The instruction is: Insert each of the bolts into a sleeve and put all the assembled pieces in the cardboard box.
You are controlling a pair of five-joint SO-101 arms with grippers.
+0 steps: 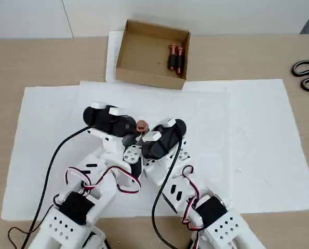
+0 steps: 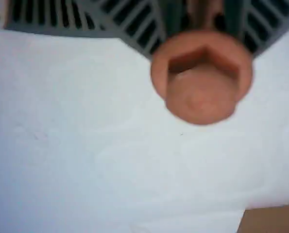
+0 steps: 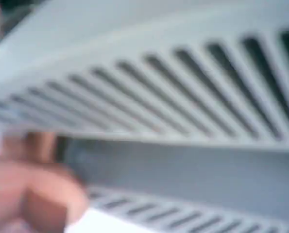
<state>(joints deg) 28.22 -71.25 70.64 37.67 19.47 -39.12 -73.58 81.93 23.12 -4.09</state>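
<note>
1 bolt (image 1: 142, 125) partly hidden between left end effector (image 1: 133, 135) and right end effector (image 1: 149, 137), open or closed unclear

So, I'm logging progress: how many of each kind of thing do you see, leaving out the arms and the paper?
Cardboard box: 1
Assembled pieces inside it: 2
Bolt outside it: 1
Scissors: 1
Total: 5

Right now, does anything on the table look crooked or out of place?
The cardboard box sits turned at a slant to the white paper. A pair of scissors lies far off the paper, away from the work. Nothing looks spilled or broken.
</note>
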